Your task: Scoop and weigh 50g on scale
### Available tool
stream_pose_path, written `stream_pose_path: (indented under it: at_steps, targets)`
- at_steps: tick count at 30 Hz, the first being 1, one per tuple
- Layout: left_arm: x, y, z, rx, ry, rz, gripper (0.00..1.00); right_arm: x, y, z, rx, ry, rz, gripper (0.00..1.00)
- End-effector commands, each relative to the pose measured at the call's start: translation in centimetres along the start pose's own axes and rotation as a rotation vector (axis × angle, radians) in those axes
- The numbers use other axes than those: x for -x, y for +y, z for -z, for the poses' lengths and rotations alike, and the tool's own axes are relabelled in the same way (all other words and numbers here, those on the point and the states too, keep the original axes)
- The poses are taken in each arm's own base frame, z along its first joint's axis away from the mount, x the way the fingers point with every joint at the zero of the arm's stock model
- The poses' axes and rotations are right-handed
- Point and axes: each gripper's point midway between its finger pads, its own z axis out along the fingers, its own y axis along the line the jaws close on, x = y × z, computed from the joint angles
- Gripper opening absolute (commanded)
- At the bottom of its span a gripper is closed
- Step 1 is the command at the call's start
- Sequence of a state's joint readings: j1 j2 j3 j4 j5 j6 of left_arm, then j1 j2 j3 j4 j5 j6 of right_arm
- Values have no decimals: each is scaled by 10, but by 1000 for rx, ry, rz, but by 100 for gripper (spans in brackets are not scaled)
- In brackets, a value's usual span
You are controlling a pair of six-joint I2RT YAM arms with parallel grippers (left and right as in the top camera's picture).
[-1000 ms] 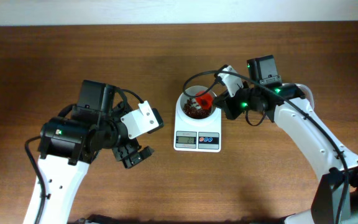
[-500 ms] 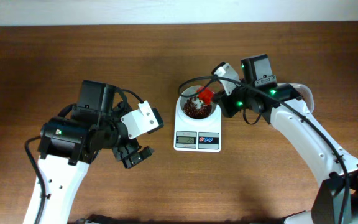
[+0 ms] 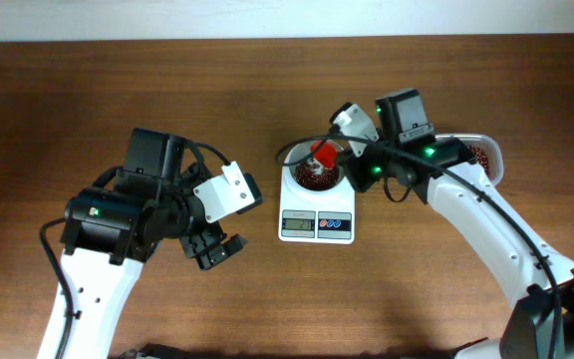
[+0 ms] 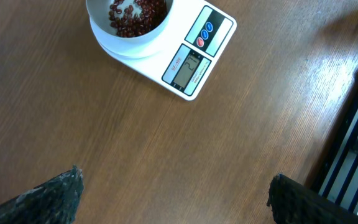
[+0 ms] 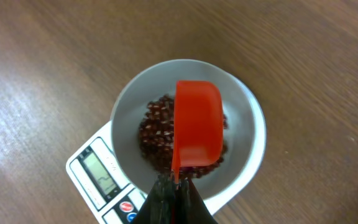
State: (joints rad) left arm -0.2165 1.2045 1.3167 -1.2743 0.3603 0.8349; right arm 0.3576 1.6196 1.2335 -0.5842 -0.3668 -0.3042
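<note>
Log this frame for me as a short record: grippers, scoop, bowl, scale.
left gripper: open, empty, over the table left of the scale
right gripper: shut on the scoop handle
scoop: red, over the bowl
bowl: white, on the scale, holding beans
scale display: lit, digits visible

Red plastic scoop (image 5: 197,127), clear tub (image 3: 498,158) far right, partly hidden, brown wooden table (image 3: 297,299)

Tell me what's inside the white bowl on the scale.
Dark red-brown beans on its bottom. The orange-red scoop, held above by the right gripper, hides the beans beneath it.
</note>
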Motion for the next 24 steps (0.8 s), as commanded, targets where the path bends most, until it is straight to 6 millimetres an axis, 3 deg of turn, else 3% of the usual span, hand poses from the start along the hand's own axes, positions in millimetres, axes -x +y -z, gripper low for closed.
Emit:
stream_pose_path:
  at_steps: [1, 3, 5, 7, 9, 12, 14, 16, 18, 20, 24]
  targets:
    - [3, 0, 1, -7, -15, -14, 99, 18, -10, 13, -129, -21, 48, 4]
    - [3, 0, 1, -7, -16, -14, 99, 25, 0, 15, -71, -49, 26, 4]
    - [3, 0, 1, -7, -16, -14, 99, 23, -9, 19, -134, -26, 38, 4]
    - [3, 0, 1, -7, -16, -14, 99, 36, -9, 32, -139, -52, -20, 4]
    - [3, 0, 1, -7, -15, -14, 99, 45, -21, 69, -252, -37, -30, 4]
    - [3, 0, 1, -7, -16, -14, 99, 37, -56, 134, -506, 8, -68, 4]
    - [3, 0, 1, -7, -16, -14, 99, 17, -84, 170, -683, 54, -115, 4]
    - [3, 0, 1, -7, -15, -14, 99, -10, -106, 192, -775, 130, -179, 4]
    - [3, 0, 1, -7, -15, -14, 99, -48, -130, 196, -788, 225, -280, 4]
    - [3, 0, 1, -7, -16, -14, 99, -78, -145, 178, -699, 272, -377, 4]
    - [3, 0, 1, -7, -15, -14, 99, -108, -162, 142, -555, 319, -492, 4]
